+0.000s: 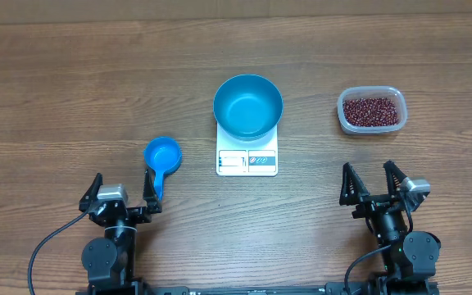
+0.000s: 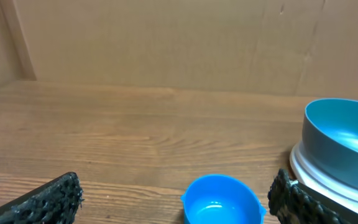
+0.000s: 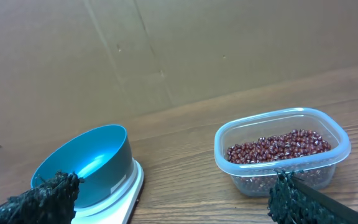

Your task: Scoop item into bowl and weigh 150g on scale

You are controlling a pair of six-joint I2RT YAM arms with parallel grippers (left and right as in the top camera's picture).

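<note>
Beans (image 1: 371, 111) fill the tub (image 1: 342, 121) ahead of the right end effector (image 1: 367, 167).

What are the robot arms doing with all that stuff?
Nothing is being held yet. The left gripper and right gripper are both open. The blue bowl sits empty on the white scale. The beans are in the clear tub, and the empty blue scoop lies beside the left gripper.
</note>
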